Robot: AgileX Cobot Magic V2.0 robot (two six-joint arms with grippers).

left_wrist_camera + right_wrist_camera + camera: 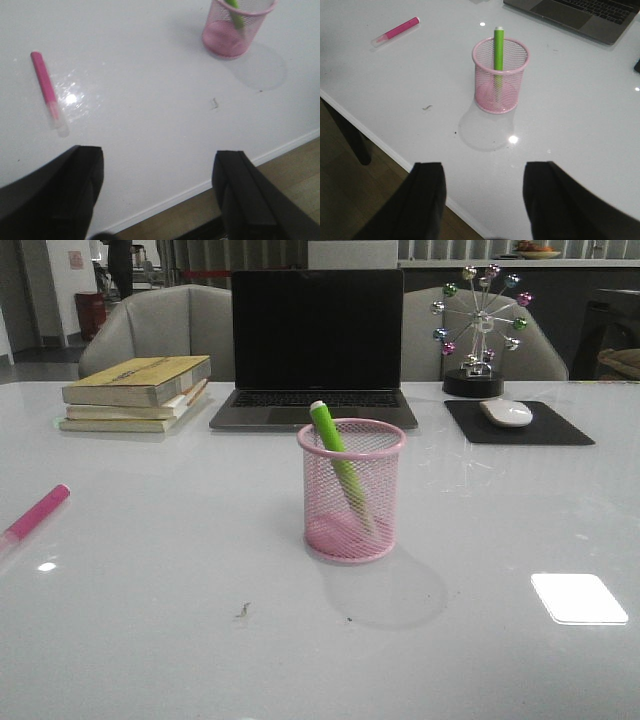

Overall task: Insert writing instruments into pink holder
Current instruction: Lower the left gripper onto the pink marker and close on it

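Note:
The pink mesh holder (351, 502) (235, 29) (500, 75) stands mid-table. A lime green marker (338, 462) (498, 47) (234, 12) leans inside it, its pale tip above the rim. The magenta pink marker (35, 513) (45, 84) (396, 31) lies flat on the table at the far left. My left gripper (157, 157) hangs open over the table's front edge, nothing between its fingers. My right gripper (485, 172) is also open and empty, held near the front edge, short of the holder. Neither gripper shows in the front view.
Behind the holder sits a dark laptop (316, 350) (580, 12). A stack of books (135, 392) lies back left. A mouse (506, 412) on a black pad (520, 424) and a ferris-wheel ornament (478, 335) stand back right. Brown floor (365, 200) shows beyond the table's front edge.

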